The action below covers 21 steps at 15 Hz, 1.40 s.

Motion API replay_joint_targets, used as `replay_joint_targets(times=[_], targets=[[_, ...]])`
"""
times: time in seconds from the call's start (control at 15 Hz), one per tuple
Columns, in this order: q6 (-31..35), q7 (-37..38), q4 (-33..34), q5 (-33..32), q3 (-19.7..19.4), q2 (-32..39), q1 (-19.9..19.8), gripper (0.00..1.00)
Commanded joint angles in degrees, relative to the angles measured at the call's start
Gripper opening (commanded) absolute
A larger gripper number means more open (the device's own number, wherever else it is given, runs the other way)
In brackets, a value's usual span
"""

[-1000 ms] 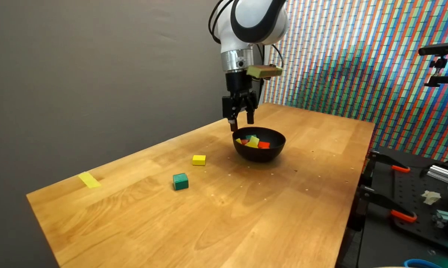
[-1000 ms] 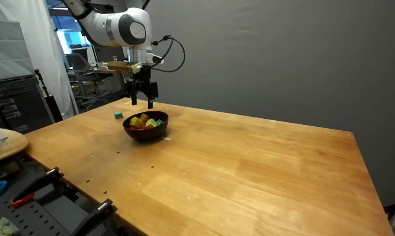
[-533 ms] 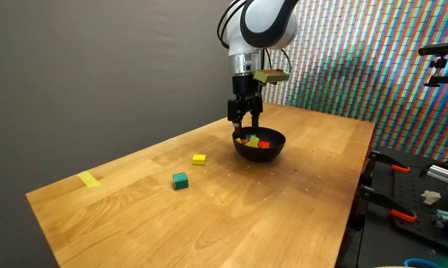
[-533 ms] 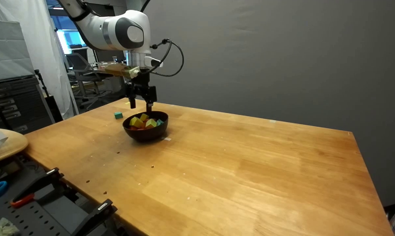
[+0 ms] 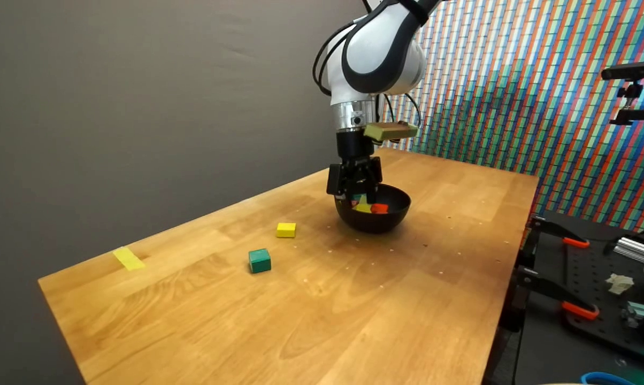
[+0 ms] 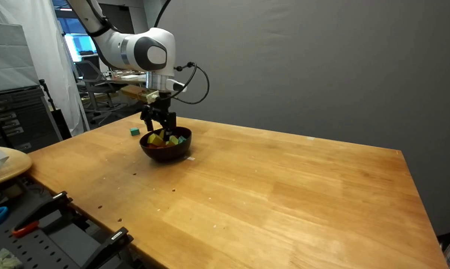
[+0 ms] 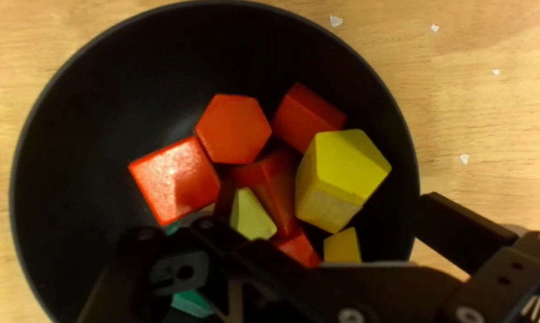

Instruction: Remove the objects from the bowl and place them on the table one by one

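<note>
1. Exterior views both show hand (image 6: 159, 133) lower than a second ago, one finger (image 6: 167, 136) inside black bowl (image 6: 164, 153); yellow block (image 5: 286, 230), green block (image 5: 260, 261) unmoved on desk (image 6: 284, 194).
2. Hand points down, fingers wide apart; red, yellow and green blocks (image 7: 233, 129) in bowl.
3. Open desk around bowl; back edge by grey wall (image 6: 303, 74).

Your white-and-black arm (image 6: 141, 52) reaches down from above; below its silver wrist (image 6: 157, 82), your black pincer (image 6: 159, 133) points downward, spread wide apart.

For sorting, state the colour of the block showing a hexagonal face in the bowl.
Orange-red; the hexagonal-faced block shows best in the wrist view.
</note>
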Motion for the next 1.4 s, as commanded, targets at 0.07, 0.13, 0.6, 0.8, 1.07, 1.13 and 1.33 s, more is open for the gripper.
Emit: replay_joint_targets(times=[0.07,0.13,0.6,0.8,1.07,1.13,1.33], targets=[[2.03,-1.97,-2.05,4.16,0.54,-0.04,-1.84,1.0],[3.29,-2.37,-3.43,5.38,0.67,-1.1,-2.31,1.0],[13.65,-4.96,-11.92,12.81,1.86,-6.54,-4.69,1.0],[17.14,-6.8,-15.04,15.9,2.83,-8.25,-6.16,1.0],[20.24,-10.18,-18.05,19.61,4.39,-8.73,-8.77,1.0],[20.41,-10.95,-18.15,20.22,4.82,-8.54,-9.27,1.0],[18.25,-11.55,-15.98,19.09,4.96,-6.82,-9.28,1.0]])
